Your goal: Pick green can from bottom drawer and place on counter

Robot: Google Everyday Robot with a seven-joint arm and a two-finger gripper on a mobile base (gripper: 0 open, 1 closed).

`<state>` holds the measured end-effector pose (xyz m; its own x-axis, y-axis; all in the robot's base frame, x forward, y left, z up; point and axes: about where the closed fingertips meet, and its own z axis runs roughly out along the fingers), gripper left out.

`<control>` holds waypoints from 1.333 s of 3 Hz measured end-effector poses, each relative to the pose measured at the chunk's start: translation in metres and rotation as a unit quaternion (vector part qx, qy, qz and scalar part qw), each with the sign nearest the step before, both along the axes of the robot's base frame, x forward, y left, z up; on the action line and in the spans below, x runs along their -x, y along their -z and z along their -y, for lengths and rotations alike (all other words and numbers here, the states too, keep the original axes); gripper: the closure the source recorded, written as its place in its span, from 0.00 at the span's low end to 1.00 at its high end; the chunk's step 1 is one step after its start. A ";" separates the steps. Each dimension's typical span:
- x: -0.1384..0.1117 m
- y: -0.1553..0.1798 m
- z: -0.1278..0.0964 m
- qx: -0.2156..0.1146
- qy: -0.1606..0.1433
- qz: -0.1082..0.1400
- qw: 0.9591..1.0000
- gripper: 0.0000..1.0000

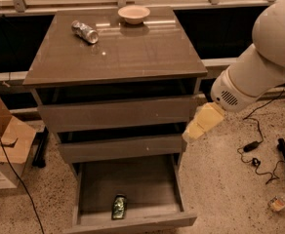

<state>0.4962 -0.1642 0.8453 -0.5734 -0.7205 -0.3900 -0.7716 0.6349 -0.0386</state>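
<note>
The green can point(118, 206) lies on its side near the front wall of the open bottom drawer point(132, 221). The counter point(132, 52) is the glossy grey-brown top of the cabinet. My white arm reaches in from the right, and my gripper point(202, 123), a pale yellowish part at its end, hangs by the cabinet's right edge at the level of the top drawer. It is well above and to the right of the green can and holds nothing that I can see.
A silver-grey can point(85, 32) lies on the counter at the back left and a small bowl point(133, 14) stands at the back centre. A cardboard box point(6, 150) sits on the floor to the left. Cables point(252, 152) and a small bottle point(279, 201) lie on the floor to the right.
</note>
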 end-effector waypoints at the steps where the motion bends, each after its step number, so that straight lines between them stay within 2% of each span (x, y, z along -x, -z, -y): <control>1: -0.012 0.021 -0.013 -0.018 0.033 -0.011 0.999 0.00; 2: -0.038 0.080 -0.048 -0.054 0.092 -0.036 0.994 0.00; 3: -0.056 0.140 -0.068 -0.072 0.158 -0.068 0.983 0.00; 4: -0.058 0.141 -0.071 -0.085 0.191 -0.076 0.975 0.00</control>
